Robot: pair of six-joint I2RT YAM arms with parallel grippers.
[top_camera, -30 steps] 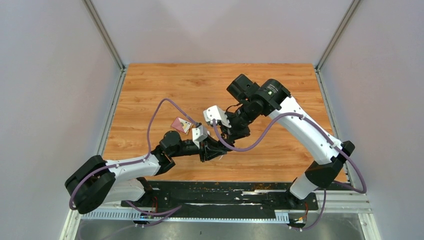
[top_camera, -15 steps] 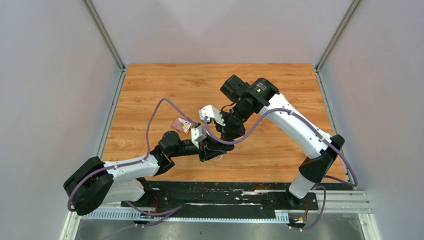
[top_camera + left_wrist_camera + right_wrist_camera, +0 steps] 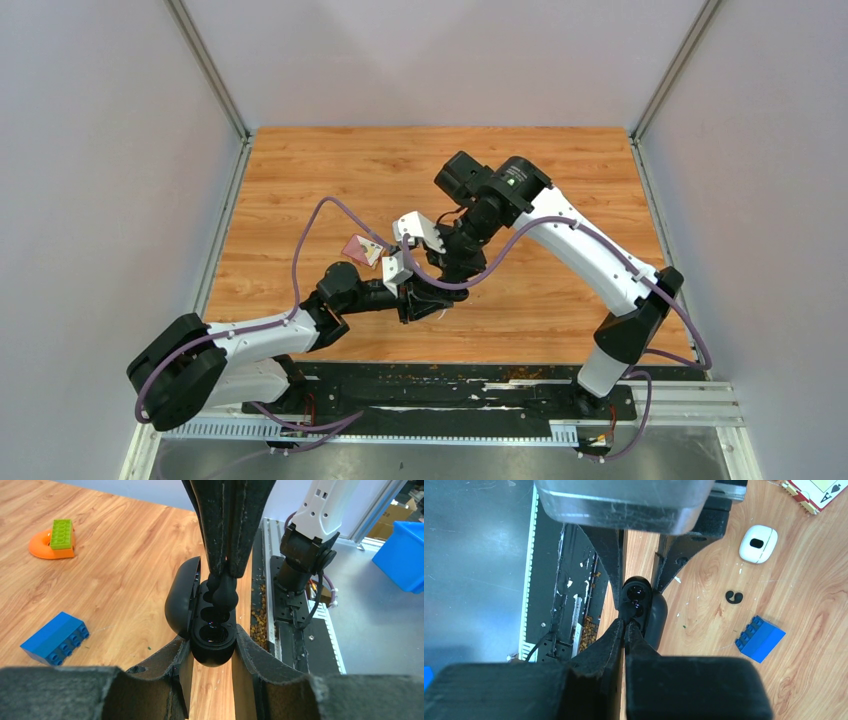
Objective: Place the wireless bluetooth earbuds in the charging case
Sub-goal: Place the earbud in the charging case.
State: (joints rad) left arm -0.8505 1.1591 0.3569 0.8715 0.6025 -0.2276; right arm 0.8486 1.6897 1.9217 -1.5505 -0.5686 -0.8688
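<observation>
The left gripper (image 3: 212,641) is clamped on the one black charging case (image 3: 181,600), its lid open, held above the table (image 3: 560,180) near the middle of its near edge. The right gripper (image 3: 625,626) pinches one black earbud (image 3: 223,592) at a well of the case. On the wood lie one blue block (image 3: 760,638), one white pod (image 3: 758,543) and one small black curved piece (image 3: 734,597).

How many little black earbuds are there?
2: one earbud pinched by the right gripper at the open black charging case, another earbud loose on the wooden table. Others may be hidden.
</observation>
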